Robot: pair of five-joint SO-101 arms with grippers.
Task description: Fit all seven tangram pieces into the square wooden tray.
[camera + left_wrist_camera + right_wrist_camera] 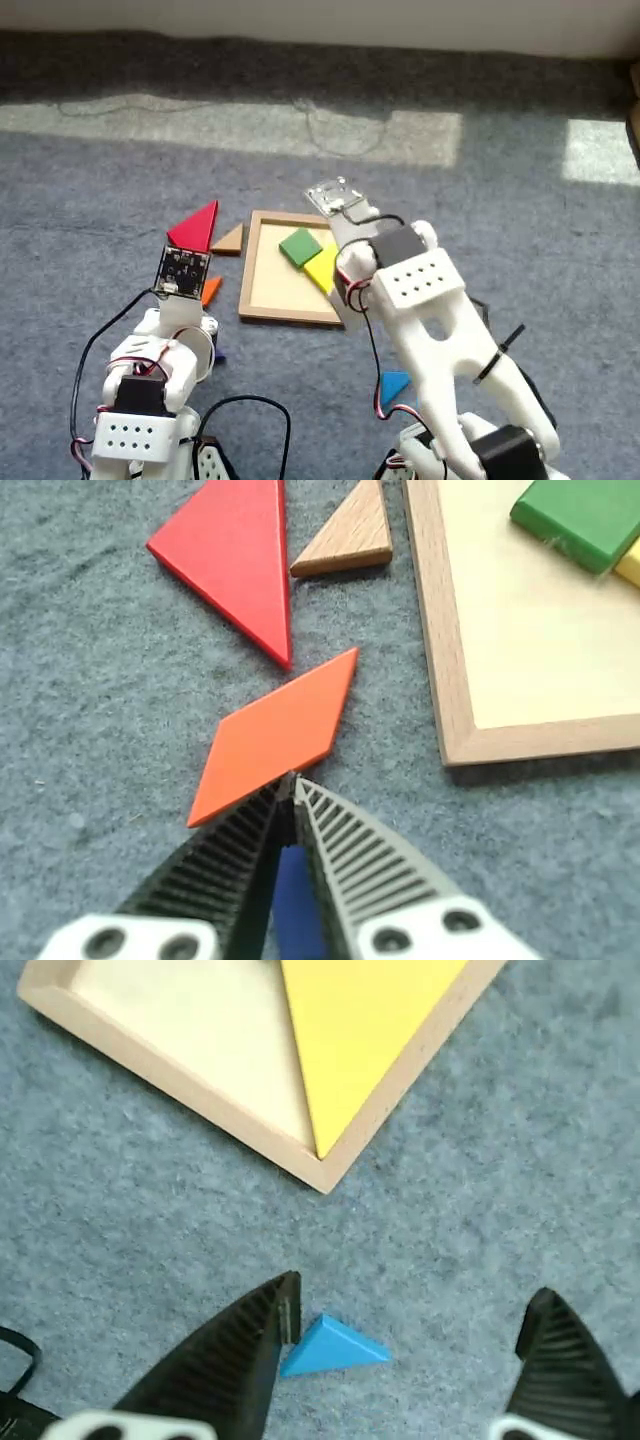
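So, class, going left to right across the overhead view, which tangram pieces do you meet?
In order: red triangle, orange parallelogram, wooden triangle, green square, yellow triangle, blue triangle.

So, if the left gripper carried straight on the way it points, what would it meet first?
The flat orange parallelogram piece, lying right at the left gripper's shut tips; beyond it, the red triangle piece. Whether the tips already touch it is unclear.

Green square, yellow piece inside tray; red triangle, wood triangle beside tray; blue triangle apart.
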